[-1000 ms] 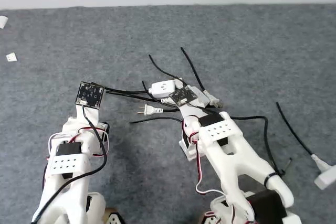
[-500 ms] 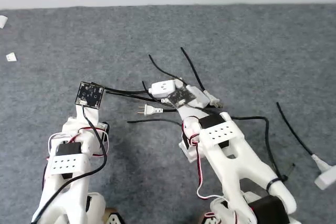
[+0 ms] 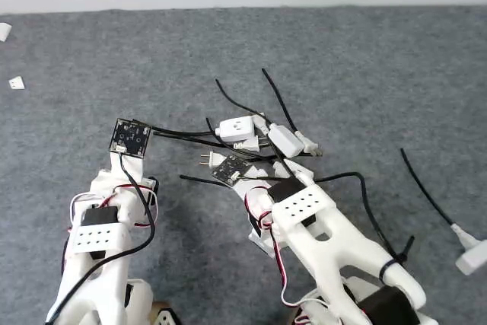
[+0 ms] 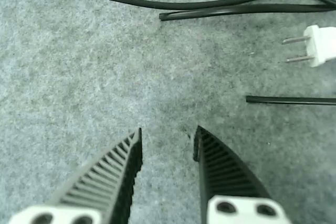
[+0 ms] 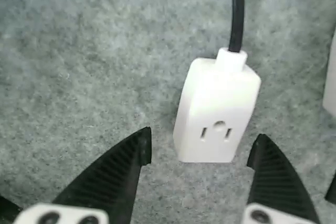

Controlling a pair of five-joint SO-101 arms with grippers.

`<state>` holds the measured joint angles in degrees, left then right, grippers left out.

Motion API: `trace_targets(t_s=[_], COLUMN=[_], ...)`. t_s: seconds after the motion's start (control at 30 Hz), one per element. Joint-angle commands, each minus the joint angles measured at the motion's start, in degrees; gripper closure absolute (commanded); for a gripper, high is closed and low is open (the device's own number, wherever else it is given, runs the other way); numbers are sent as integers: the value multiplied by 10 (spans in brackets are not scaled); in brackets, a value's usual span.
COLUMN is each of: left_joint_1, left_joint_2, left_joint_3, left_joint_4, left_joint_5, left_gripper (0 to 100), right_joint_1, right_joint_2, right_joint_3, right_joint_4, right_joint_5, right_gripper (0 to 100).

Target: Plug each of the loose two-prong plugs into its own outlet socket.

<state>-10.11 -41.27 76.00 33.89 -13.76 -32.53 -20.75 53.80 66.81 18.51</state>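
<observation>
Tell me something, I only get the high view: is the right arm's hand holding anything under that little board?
Observer: No. In the right wrist view the right hand is open, and a white outlet socket lies on the carpet between its fingers.
Visitor: Which way does the socket face?
Observer: Its slotted face points toward the hand, and its black cord runs off from the far end.
Visitor: And the left arm?
Observer: The left hand is open too, above bare carpet, with a white two-prong plug lying off to one side.
</observation>
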Motion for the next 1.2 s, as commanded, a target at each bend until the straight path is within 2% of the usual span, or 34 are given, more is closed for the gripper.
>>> trace_targets(t_s=[0.0, 0.17, 0.47, 0.67, 0.97, 1.17], left_joint_1=[-3, -3, -3, -3, -3, -3], left_joint_2=[2, 2, 2, 2, 2, 2], left_joint_3=[-31, -31, -31, -30, -30, -30], left_joint_4=[3, 3, 2, 2, 2, 2], left_joint_5=[-6, -6, -6, -6, -6, -6], left_gripper=[848, 848, 848, 848, 848, 848], right_joint_1=[7, 57, 59, 87, 14, 8], right_joint_2=[-20, -73, -124, -84, -7, 31], right_joint_3=[-6, -18, 8, 7, 5, 0], right_joint_4=[0, 15, 0, -35, -35, -57], right_joint_5=[5, -3, -25, -27, -18, -15], right_gripper=[720, 720, 723, 816, 779, 784])
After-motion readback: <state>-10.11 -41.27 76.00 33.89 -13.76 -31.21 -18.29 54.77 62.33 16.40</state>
